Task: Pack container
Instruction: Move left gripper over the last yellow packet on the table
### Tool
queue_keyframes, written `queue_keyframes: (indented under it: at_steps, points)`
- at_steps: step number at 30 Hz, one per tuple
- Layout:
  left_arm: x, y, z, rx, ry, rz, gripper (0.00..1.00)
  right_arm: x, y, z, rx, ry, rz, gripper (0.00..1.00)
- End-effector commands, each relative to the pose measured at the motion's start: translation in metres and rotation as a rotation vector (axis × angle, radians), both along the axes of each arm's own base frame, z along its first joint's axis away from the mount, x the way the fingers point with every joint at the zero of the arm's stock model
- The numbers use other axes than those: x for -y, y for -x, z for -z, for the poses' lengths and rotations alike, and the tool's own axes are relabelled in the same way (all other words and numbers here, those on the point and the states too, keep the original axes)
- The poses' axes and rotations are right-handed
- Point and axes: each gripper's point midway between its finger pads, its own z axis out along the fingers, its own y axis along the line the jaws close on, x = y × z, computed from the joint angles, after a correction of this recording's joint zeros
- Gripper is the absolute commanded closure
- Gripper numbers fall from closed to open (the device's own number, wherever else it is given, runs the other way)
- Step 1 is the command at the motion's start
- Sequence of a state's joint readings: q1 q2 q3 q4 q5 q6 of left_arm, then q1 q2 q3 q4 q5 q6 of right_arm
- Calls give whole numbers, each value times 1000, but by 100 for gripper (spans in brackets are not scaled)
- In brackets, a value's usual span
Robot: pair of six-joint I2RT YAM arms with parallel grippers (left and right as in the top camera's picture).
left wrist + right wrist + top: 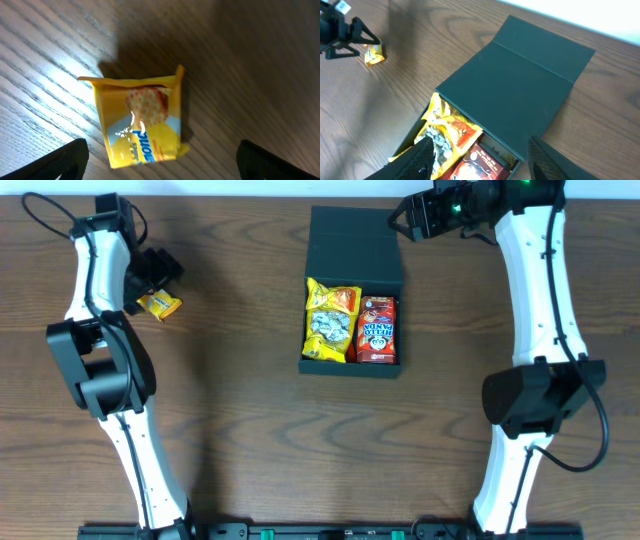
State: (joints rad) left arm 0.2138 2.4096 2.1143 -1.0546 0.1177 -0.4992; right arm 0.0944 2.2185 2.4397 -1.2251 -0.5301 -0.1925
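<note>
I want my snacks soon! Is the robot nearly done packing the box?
Over halfway, it seems. Done: a yellow packet and a red packet lie in the box. In hand: the open left gripper hovers over a small yellow packet on the table, not gripping it. Left: that packet goes in, and the lid, folded back, needs closing.

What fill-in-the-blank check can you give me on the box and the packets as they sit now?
The container holds ___ snack packets. From overhead, the red packet lies to the ___ of the yellow bag. Over the small yellow packet on the table, the left gripper has its jaws ___. Missing words: two; right; open.
</note>
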Motion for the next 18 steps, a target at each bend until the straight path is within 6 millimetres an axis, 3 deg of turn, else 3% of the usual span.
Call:
queue_keyframes:
  at_steps: [1, 18]
  points:
    - [-11, 8, 16, -60, -85, -57, 5, 3, 0, -7, 21, -6, -8, 39]
    - [-10, 7, 35, -79, -77, -54, 3, 3, 1, -6, 15, -5, -8, 38]
